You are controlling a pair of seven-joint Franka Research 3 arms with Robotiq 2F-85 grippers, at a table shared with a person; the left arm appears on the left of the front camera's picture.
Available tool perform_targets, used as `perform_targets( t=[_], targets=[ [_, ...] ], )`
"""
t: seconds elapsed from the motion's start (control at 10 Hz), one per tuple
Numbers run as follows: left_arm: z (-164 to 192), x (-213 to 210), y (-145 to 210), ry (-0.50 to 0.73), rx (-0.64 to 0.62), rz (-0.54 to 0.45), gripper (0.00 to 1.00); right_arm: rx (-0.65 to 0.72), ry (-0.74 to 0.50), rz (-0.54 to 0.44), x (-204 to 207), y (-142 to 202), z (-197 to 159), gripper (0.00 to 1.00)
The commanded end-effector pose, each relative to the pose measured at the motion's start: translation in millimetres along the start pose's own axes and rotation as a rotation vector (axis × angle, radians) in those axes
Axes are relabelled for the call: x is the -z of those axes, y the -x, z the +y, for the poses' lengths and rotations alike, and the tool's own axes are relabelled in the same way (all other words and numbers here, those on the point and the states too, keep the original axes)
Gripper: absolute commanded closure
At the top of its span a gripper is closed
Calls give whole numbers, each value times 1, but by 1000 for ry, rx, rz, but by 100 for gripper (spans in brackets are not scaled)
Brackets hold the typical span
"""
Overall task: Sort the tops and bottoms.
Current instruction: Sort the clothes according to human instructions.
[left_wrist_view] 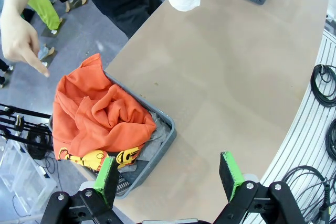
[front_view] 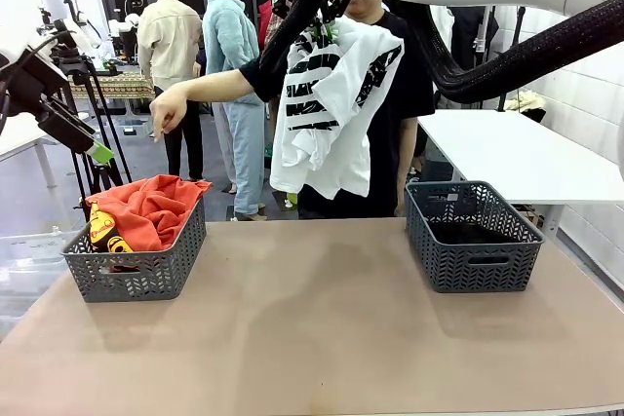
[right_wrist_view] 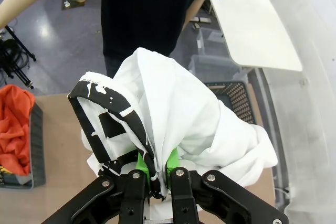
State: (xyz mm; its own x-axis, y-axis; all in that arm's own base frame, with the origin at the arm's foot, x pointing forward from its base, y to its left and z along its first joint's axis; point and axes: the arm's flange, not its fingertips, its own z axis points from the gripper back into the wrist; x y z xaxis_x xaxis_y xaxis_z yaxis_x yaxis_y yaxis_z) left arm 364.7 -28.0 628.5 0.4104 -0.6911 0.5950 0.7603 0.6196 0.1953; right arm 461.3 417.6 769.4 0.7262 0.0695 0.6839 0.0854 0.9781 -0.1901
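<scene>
A: Nearest, at the table's left edge: left gripper (left_wrist_view: 170, 177) hanging over the near corner of the left basket (left_wrist_view: 164, 141), green pads spread wide, nothing between them.

B: Noted. Inside that basket?

A: Orange top with yellow graphic (left_wrist_view: 100, 116) heaped high, spilling over the rim; a sliver of grey cloth (left_wrist_view: 155, 139) under it, too little showing to name.

B: Risk there?

A: Probably overflow. One more garment dropped on that mound likely slides off onto the table or over the far rim to the floor.

B: Further out?

A: Right gripper (right_wrist_view: 155, 170) pinched shut on a fold of the white top with black print (right_wrist_view: 173, 119), dangling high above the table's far edge, between the two baskets.

B: Hold secure?

A: Looks thin, just a bunched fold between the pads. Could slip during a swing. Long hanging tail could also snag a basket rim or drape half outside on release.

B: Right basket (front_view: 473, 237)?

A: Near the far right corner, something dark in the bottom, unclear what. Wrong-bin drop possible if aimed there.

B: Beyond the table?

A: Person's hand (front_view: 168, 110) pointing down above the left basket. Collision risk if the arm swings that way.
</scene>
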Motion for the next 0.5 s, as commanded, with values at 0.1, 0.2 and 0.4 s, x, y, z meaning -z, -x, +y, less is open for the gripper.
perform_targets(
  t=[0.1, 0.2, 0.4],
  targets=[
    [0, 0, 2, 4, -2, -2, 0, 4, -2, 7, -2, 4, -5, 100],
    [0, 0, 2, 4, -2, -2, 0, 4, -2, 7, -2, 4, -5, 100],
    [0, 0, 2, 4, -2, -2, 0, 4, -2, 7, -2, 4, -5, 100]
  ],
)
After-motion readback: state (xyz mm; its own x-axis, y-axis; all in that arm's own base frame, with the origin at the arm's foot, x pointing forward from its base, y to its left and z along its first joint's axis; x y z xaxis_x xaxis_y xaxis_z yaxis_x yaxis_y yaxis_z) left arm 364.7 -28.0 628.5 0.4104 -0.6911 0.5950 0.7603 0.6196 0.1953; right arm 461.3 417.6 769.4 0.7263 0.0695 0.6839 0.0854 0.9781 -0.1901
